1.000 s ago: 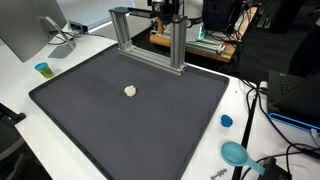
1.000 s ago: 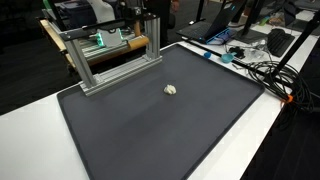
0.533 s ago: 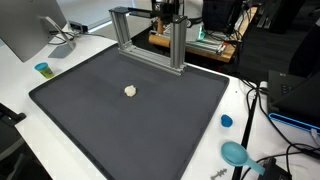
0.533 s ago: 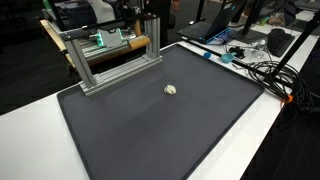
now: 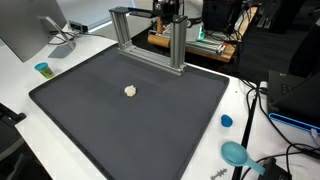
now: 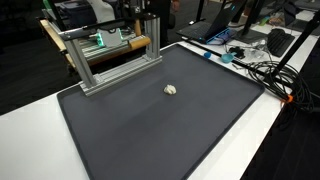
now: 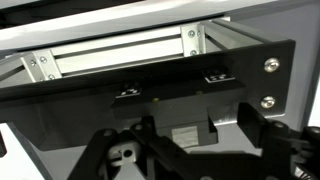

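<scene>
Your gripper hangs high at the back of the scene, just above the top bar of the aluminium frame. In the wrist view that frame's rails fill the picture straight ahead of the jaws, with a black plate nearer them. The jaws stand wide apart; both dark fingertips show along the bottom of the wrist view. The small pale lump lies alone on the dark mat, well below and out in front of the jaws, beyond the frame. With the bar this near, move slowly; rise clear of it before swinging sideways; judge the gap in both exterior views, since the wrist view gives little depth; settle the jaw opening before you approach anything.
</scene>
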